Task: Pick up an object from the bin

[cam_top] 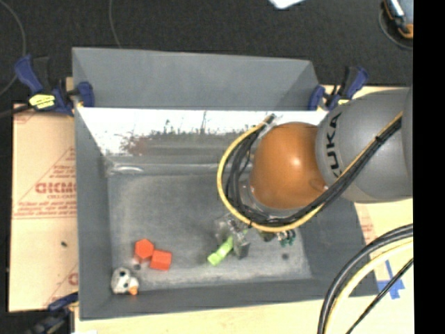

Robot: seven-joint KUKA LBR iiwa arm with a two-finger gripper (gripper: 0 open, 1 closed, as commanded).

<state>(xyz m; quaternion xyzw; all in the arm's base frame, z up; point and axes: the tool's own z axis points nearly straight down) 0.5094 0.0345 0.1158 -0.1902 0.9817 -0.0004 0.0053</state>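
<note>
Four loose things: a short lime-green plastic stick (218,256), two small orange-red blocks (161,259) touching each other, and a little white-and-grey toy figure with an orange tip (124,280).
Where they lie: all along the near side of the grey metal bin (90,207), with the stick towards the middle, the blocks to its left and the figure in the near left corner.
Claw: the grey two-finger gripper (236,243) sits low under the arm's orange dome (285,165), right at the stick's upper end. I cannot tell whether it is wide or narrow.
Handling guess: the stick looks light, stiff and smooth, so it could roll or slip.
Where to grip: across its middle, square to its length.
</note>
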